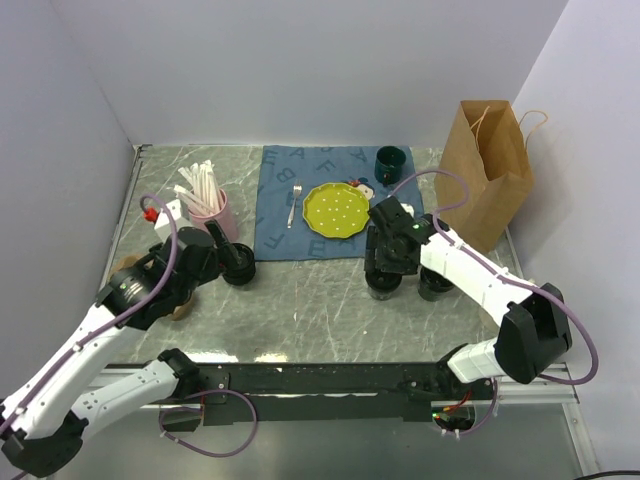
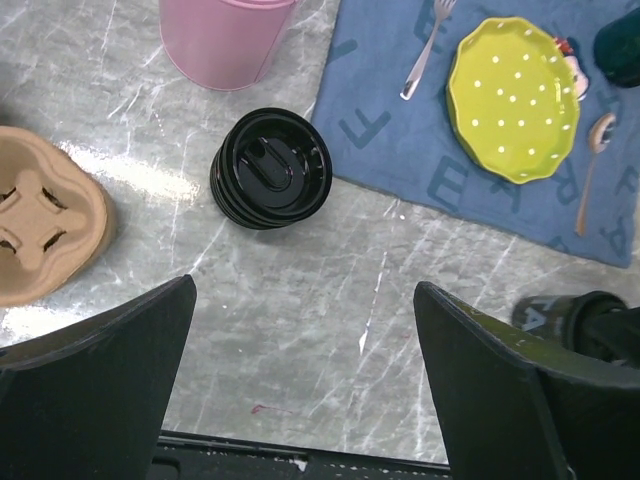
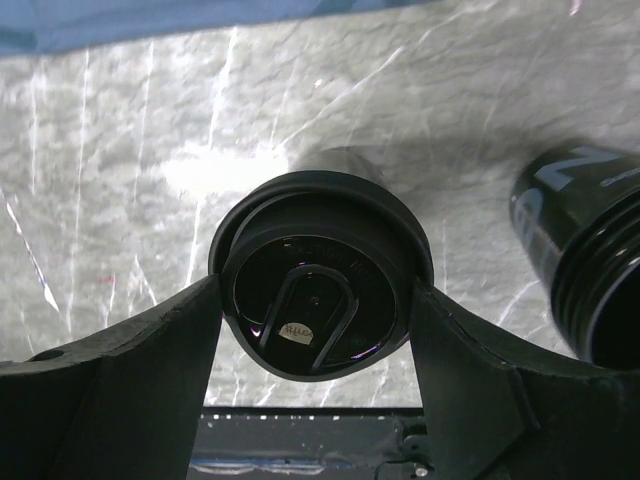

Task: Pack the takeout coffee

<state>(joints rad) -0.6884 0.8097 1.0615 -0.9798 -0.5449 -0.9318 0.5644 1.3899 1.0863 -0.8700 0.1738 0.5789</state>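
Note:
A black takeout coffee cup with a round lid (image 3: 315,300) sits between my right gripper's fingers (image 3: 150,350), which press on both sides of the lid. In the top view this gripper (image 1: 385,272) is at centre right, over the cup (image 1: 383,288). A short stack of black lids stands by the blue mat's left corner (image 1: 238,268). My left gripper (image 2: 305,290) is open and empty, a little short of that stack, and appears in the top view (image 1: 222,250). A second black cup (image 3: 585,270) stands just right of the held one (image 1: 435,285).
A brown paper bag (image 1: 487,185) stands open at back right. A blue mat (image 1: 275,200) holds a yellow plate (image 1: 335,210), a fork (image 1: 294,203) and a dark green mug (image 1: 390,162). A pink cup of straws (image 1: 210,210) and a cardboard cup carrier (image 2: 40,225) are at left.

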